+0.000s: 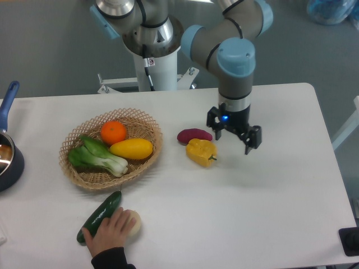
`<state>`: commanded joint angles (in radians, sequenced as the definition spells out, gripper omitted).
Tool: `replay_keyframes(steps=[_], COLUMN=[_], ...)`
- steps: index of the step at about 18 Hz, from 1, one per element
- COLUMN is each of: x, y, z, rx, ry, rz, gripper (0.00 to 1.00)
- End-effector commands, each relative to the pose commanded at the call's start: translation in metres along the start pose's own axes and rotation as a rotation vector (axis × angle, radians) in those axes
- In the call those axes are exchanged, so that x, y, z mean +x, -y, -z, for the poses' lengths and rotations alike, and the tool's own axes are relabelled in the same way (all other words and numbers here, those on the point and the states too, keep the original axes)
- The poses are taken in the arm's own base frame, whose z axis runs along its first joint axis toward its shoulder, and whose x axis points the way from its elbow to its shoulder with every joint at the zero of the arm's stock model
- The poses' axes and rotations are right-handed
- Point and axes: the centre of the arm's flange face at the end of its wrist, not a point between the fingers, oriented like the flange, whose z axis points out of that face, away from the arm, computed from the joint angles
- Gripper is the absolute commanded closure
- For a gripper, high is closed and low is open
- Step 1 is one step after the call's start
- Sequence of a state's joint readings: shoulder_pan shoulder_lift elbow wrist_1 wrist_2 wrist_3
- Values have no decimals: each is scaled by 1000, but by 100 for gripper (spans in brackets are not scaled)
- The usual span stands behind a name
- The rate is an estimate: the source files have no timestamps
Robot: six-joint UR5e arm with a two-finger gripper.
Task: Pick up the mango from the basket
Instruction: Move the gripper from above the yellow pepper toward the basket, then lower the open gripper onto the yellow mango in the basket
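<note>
the mango (131, 148) lies in the basket (145, 123) toward the table's left edge, beside the orange (114, 132), while the gripper (234, 133), fingers spread and empty, hangs mid-table beside the yellow pepper (201, 152).

Even, bright overhead lighting, with no strong glare. The white table (269, 202) is close to overexposed, though its surface remains visible. Soft, faint shadows lie just below the basket (147, 130) and beneath the gripper (234, 136). Small highlights mark the mango (132, 148) and the glossy arm joints. Focus is sharp throughout; slight softness appears at the hand (111, 230). No evident edge distortion.
</note>
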<state>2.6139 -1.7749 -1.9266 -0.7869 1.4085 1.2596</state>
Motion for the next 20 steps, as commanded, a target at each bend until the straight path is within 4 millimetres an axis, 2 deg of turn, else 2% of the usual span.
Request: replay_keyframes(steps=[4, 7, 11, 15, 18, 20], x=[21, 51, 82, 111, 129, 136], y=[35, 65, 94, 103, 121, 124], z=[-1, -5, -15, -18, -18, -23], rx=[88, 98, 90, 24, 24, 19], ry=[-39, -67, -113, -270, -296, -309], rz=[-50, -123, -222, -333, -401, -410], gripper=[0, 0, 0, 0, 0, 0])
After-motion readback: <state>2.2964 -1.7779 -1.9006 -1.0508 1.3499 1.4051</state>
